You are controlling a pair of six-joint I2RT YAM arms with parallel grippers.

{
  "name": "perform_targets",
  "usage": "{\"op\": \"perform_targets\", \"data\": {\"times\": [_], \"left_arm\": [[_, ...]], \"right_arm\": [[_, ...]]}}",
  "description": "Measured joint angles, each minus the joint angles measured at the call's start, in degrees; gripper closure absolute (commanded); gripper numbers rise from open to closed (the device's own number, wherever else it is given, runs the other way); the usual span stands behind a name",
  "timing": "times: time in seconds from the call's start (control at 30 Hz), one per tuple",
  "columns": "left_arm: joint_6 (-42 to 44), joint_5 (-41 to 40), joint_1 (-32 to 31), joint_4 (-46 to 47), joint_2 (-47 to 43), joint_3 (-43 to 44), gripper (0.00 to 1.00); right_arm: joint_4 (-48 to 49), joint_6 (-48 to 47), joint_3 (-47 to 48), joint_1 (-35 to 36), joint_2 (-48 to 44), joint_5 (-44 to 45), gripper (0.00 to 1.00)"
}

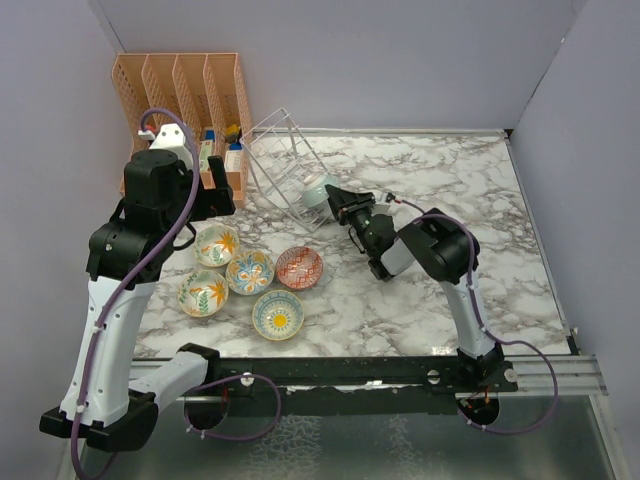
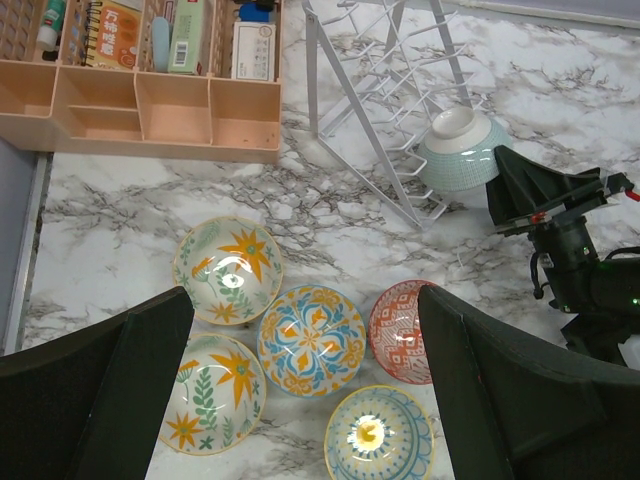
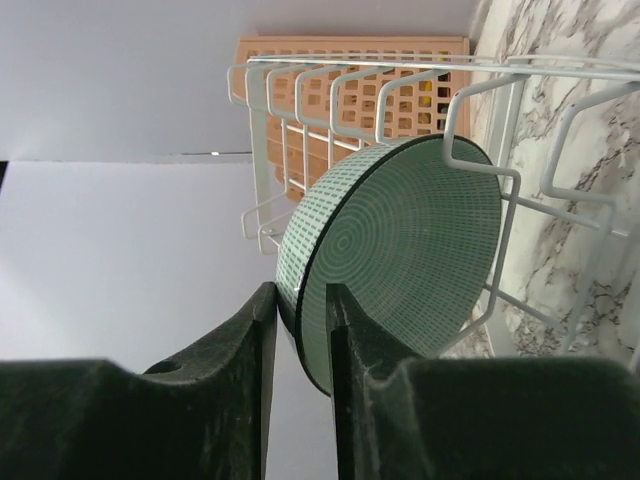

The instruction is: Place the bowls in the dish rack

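A plain light teal bowl (image 1: pixel 318 190) (image 2: pixel 462 150) (image 3: pixel 400 250) stands on edge in the low end of the wire dish rack (image 1: pixel 280 150) (image 2: pixel 370 100) (image 3: pixel 480 100). My right gripper (image 1: pixel 335 197) (image 3: pixel 302 320) straddles its rim, jaws a narrow way open with a thin gap at the rim. Several patterned bowls lie upright on the marble: an orange-flower one (image 1: pixel 217 244) (image 2: pixel 228 270), a blue-and-yellow one (image 1: pixel 250 271) (image 2: pixel 312 340), a red one (image 1: pixel 299 267) (image 2: pixel 400 330). My left gripper (image 1: pixel 215 195) (image 2: pixel 305 400) hovers above them, open wide and empty.
An orange slotted organizer (image 1: pixel 185 90) (image 2: pixel 140 110) with small items stands beside the rack at the back left. Grey walls close in the table on three sides. Bare marble (image 1: pixel 470 180) stretches to the right of the right arm.
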Motion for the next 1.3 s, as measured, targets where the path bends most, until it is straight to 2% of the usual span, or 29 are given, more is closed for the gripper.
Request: {"op": "perform_targets", "data": {"times": [0.37,0.6,0.67,0.93,1.3], "left_arm": [[-0.1,0.1,0.0,0.0,-0.2,-0.1,0.02],[-0.3,0.1,0.0,0.0,-0.3,-0.1,0.02],[-0.3,0.1,0.0,0.0,-0.3,-0.1,0.02],[-0.3,0.1,0.0,0.0,-0.3,-0.1,0.01],[-0.7,0.1,0.0,0.0,-1.1,-0.1,0.01]], "right_arm": [[-0.2,-1.5,-3.2,-0.7,-1.4,-1.7,0.61],[-0.7,-3.1,-3.8,-1.2,-3.3,-4.4,0.47],[-1.0,-3.8,-3.6,-1.4,-4.2,-5.5,0.4],[-4.9,-5.3,-3.0,-1.7,-8.0,-7.7,0.29],[-13.6,-5.6,-7.5,-2.3,-14.1,-10.1,0.27]]}}
